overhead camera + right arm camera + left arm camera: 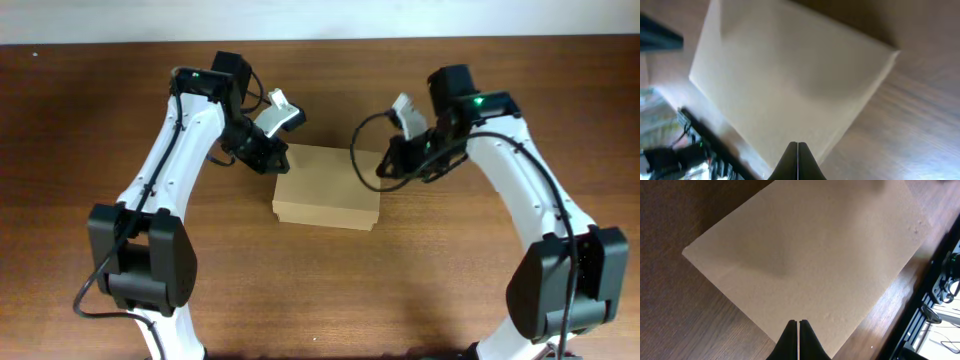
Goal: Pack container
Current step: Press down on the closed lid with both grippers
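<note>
Sitting in the middle of the bench (320,290), the box (327,187) lies flat with its lid down, its long side running across the overhead view and its near wall facing the arm bases. Nothing else lies on the wood around it.

The left claw (798,327) hangs at the box's far left corner, with both fingers pressed together and nothing between them. The right claw (797,147) mirrors it at the far right corner, also closed and empty. In each wrist view the joined tips point at the lid close to one edge. I cannot tell whether either one touches the cardboard.

This looks like plain, thin cardboard, so it is probably light and would slide across the smooth wood if pushed from one side alone. The corners and folded edges should be stiff. The broad lid panel will likely bow or dent under a pointed press. Its matte surface should give the fingers fair friction, so it is unlikely to slip.

The whole body looks too wide for one claw to span. A better hold would be a thin edge: the free lip of the lid for lifting it, while the other claw steadies a side wall or corner. I cannot tell which long edge carries the hinge.
</note>
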Action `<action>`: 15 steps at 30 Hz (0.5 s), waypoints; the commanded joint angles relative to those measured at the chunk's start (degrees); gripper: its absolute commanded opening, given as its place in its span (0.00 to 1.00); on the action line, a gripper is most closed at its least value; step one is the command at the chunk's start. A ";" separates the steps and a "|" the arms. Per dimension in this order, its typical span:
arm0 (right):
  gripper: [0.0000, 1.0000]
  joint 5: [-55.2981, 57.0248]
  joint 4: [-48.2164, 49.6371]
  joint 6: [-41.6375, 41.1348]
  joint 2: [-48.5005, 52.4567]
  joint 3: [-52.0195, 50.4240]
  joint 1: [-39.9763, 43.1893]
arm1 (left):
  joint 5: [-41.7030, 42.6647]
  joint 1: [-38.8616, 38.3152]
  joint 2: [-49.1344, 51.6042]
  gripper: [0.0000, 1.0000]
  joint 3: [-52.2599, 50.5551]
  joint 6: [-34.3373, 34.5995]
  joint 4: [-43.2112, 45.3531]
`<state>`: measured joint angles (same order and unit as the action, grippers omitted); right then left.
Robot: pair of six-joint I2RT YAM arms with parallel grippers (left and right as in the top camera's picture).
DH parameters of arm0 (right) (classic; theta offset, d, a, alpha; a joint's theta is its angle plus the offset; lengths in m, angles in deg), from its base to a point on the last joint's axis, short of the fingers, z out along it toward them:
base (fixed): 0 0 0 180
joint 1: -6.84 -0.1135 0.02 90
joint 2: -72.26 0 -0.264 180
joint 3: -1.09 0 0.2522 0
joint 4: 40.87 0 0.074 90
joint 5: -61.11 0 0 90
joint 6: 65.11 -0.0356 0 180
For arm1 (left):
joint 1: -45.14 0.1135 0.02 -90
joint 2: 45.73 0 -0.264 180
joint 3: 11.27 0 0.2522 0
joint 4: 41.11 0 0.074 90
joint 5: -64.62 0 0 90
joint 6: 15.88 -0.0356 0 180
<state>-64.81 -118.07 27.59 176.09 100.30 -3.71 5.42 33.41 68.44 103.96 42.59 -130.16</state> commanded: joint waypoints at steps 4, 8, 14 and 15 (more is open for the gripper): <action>0.04 -2.56 2.40 3.04 0.39 -5.38 -2.93 | -1.75 0.24 -1.53 0.02 -1.27 -1.57 -0.15; 0.04 -2.60 5.95 2.84 0.46 -8.39 -2.93 | -1.55 0.24 -1.53 0.02 -3.85 -1.53 1.77; 0.04 -0.31 7.98 2.84 0.46 -9.38 -2.95 | -1.16 0.24 -1.53 0.02 -9.84 -1.51 5.09; 0.04 0.31 7.98 2.84 0.46 -9.38 -2.93 | -1.05 0.24 -1.53 0.02 -10.32 -1.49 5.27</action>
<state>-66.80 -110.29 29.63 176.09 91.54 -6.36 4.40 33.43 68.40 95.87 42.13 -124.96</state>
